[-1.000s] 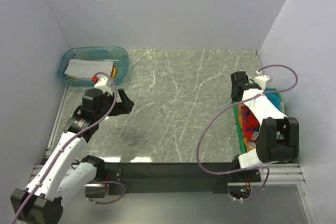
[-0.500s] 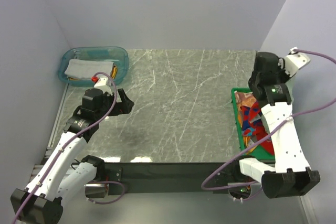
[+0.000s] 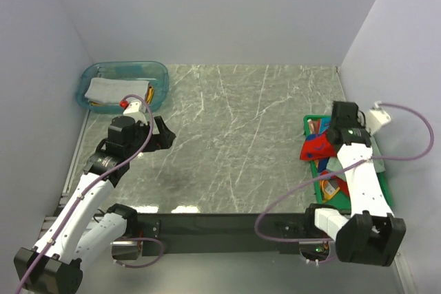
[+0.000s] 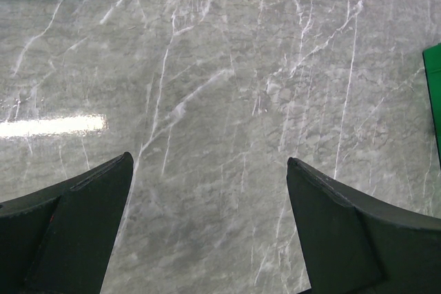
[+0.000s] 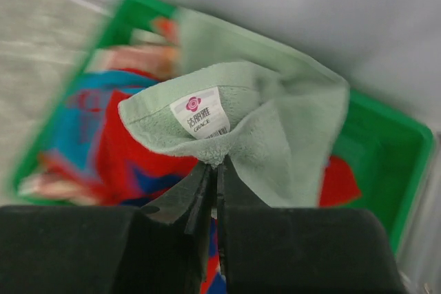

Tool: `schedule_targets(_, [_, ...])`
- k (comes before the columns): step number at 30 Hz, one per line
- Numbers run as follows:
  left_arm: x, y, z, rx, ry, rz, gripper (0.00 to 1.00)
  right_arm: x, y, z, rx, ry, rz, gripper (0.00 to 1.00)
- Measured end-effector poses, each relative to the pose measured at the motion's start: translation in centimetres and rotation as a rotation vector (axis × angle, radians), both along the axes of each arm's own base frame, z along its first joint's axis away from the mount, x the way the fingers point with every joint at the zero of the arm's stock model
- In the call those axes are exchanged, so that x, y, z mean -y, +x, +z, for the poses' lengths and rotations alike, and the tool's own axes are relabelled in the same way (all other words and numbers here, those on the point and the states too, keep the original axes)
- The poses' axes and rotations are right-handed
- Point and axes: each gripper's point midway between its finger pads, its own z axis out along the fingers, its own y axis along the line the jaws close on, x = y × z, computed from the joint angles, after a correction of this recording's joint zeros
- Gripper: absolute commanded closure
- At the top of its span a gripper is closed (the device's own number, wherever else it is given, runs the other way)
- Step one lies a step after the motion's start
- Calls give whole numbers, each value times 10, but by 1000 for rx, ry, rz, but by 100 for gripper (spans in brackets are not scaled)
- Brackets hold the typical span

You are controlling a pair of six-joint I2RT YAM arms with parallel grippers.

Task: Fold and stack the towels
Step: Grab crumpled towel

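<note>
My right gripper [image 5: 218,166] is shut on the edge of a pale green towel [image 5: 289,135], right below its white label. That towel bunches up over a red towel with blue patterns [image 5: 117,149] inside the green crate [image 5: 403,170]. From above, the right gripper [image 3: 329,144] hangs over the crate's back part, and the red towel [image 3: 315,148] spills over the left rim. A pale grey-white towel [image 3: 107,89] lies in the teal tub [image 3: 155,72] at the back left. The left gripper [image 3: 164,135] is open above bare marble, with nothing between its fingers [image 4: 83,204].
The green crate [image 3: 307,123] stands at the table's right edge against the wall. Its corner shows at the right border of the left wrist view [image 4: 434,80]. Walls close in the table on the left, back and right.
The right arm swung up and back, then came down over the crate, now shut on the pale green towel. The red towel shifted over the crate's left rim. The left arm stayed still.
</note>
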Motion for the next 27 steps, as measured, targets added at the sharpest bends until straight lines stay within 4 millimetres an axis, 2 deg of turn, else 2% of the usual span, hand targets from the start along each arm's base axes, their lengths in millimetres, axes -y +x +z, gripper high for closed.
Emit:
schedule_targets(2, [0,0,0,0,0,0,1,14,-19,-28,-30,62,-77,68])
schedule_targets(4, [0,0,0,0,0,0,1,23,-34,-43,-39,93,-130,61])
schedule_targets(5, [0,0,1,2,-1,0,1,22,-36,-45,-29,105,-136,49])
schedule_targets(10, [3,-2,2,7,-2,-11,1,21,-31,-37,38,124,-145,48])
schedule_targets(12, [5,-3,3,9,-2,-18,1,23,-32,-35,50,123,-153,38])
schedule_targets(15, [8,-5,3,12,1,-32,0,23,-32,-28,65,120,-141,33])
schedule_targets(22, [12,-7,2,9,5,-49,1,16,-26,21,235,117,-71,26])
schedule_targets(27, [11,-5,-2,-3,15,-38,1,-2,-15,37,277,158,72,23])
